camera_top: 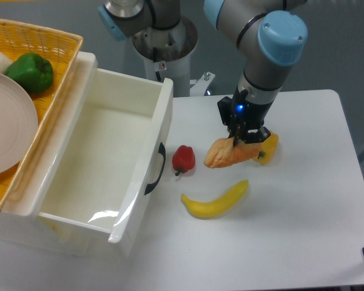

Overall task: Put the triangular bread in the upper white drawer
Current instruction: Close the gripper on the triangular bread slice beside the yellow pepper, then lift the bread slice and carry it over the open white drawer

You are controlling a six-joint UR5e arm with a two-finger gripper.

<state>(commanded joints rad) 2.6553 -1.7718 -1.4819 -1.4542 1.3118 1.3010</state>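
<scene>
The triangular bread (225,154), a tan-orange wedge, hangs tilted high above the white table right of centre. My gripper (244,137) comes down from above and is shut on the bread's right half. The upper white drawer (97,160) stands pulled open at the left, its inside bare, its black handle (155,170) facing the table. The bread is well to the right of the drawer's front wall.
A red pepper (183,159) lies between the drawer handle and the bread. A yellow banana (215,200) lies below the bread. A yellow bell pepper (269,147) sits just behind the bread. A woven basket (51,45) with a green pepper (30,72) and a plate is at far left.
</scene>
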